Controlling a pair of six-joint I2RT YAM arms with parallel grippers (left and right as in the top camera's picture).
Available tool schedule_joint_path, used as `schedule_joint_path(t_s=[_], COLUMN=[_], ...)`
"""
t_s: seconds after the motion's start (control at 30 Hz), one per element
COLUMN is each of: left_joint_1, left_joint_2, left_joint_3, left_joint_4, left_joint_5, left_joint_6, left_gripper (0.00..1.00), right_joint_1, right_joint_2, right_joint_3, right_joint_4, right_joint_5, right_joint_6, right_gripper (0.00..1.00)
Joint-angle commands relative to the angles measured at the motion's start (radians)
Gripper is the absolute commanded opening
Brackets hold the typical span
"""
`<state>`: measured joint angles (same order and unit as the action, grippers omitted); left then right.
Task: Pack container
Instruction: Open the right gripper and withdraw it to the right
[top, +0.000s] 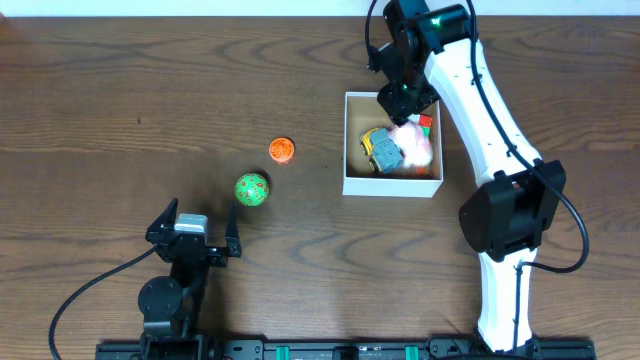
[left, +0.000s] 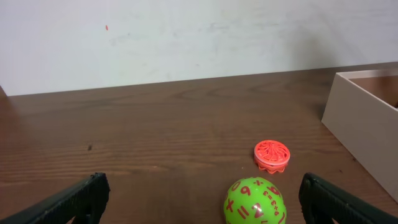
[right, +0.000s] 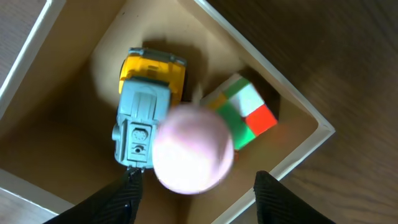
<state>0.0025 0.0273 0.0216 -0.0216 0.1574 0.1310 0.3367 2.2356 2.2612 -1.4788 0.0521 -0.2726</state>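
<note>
The container (top: 392, 187) is a square white box with a tan inside, at the right of the table. In it lie a yellow and blue toy truck (top: 381, 150) and a coloured cube (top: 425, 123), and a pink ball (top: 415, 145) is falling in. My right gripper (top: 405, 100) hangs over the box, part open. In the right wrist view its fingers (right: 198, 198) stand part open, and the blurred pink ball (right: 193, 149) falls free below them, over the truck (right: 146, 106) and beside the cube (right: 245, 112). My left gripper (top: 198, 232) is open and empty, just short of a green number ball (left: 255, 200).
An orange ridged disc (top: 282, 150) lies on the table beyond the green ball (top: 252, 189), left of the box. In the left wrist view the disc (left: 272, 155) is behind the ball and the box wall (left: 364, 127) is at the right. The table is dark wood.
</note>
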Motion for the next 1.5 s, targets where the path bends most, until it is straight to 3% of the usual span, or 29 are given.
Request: schedule_joint_path(t_s=[0.0, 0.33, 0.43, 0.53, 0.6, 0.77, 0.83, 1.07, 1.2, 1.37, 1.47], left_joint_1=[-0.004, -0.004, -0.004, -0.004, -0.004, -0.004, -0.004, -0.004, -0.004, -0.004, -0.004], left_joint_2=[0.003, 0.003, 0.003, 0.003, 0.003, 0.003, 0.003, 0.003, 0.003, 0.003, 0.003], left_joint_3=[-0.018, -0.018, -0.018, -0.018, -0.018, -0.018, -0.018, -0.018, -0.018, -0.018, -0.018], left_joint_4=[-0.034, -0.034, -0.034, -0.034, -0.034, -0.034, -0.034, -0.034, -0.034, -0.034, -0.034], left_joint_5=[0.015, 0.015, 0.015, 0.015, 0.015, 0.015, 0.015, 0.015, 0.015, 0.015, 0.015], left_joint_6=[-0.005, -0.005, -0.005, -0.005, -0.005, -0.005, -0.005, -0.005, -0.005, -0.005, -0.005], left_gripper=[0.98, 0.98, 0.98, 0.98, 0.98, 0.98, 0.98, 0.98, 0.98, 0.98, 0.98], right_joint_1=[-0.003, 0.017, 0.021, 0.018, 0.018, 0.035, 0.058, 0.19, 0.237, 0.199, 0.109], right_joint_2=[0.003, 0.001, 0.001, 0.001, 0.001, 0.001, 0.002, 0.003, 0.003, 0.003, 0.003], right_joint_3=[0.004, 0.198, 0.299, 0.393, 0.444, 0.483, 0.473, 0.437, 0.431, 0.431, 0.431], right_joint_4=[-0.002, -0.063, -0.087, -0.12, -0.147, -0.189, -0.201, -0.143, -0.127, -0.173, -0.218], right_joint_5=[0.015, 0.006, 0.007, 0.003, -0.052, -0.417, -0.444, -0.192, 0.064, 0.433, 0.43], right_joint_6=[0.041, 0.117, 0.177, 0.28, 0.317, 0.269, 0.264, 0.332, 0.418, 0.621, 0.702], right_gripper=[0.63, 0.73, 0.84, 0.85, 0.85, 0.85, 0.86, 0.98, 0.99, 0.99, 0.99])
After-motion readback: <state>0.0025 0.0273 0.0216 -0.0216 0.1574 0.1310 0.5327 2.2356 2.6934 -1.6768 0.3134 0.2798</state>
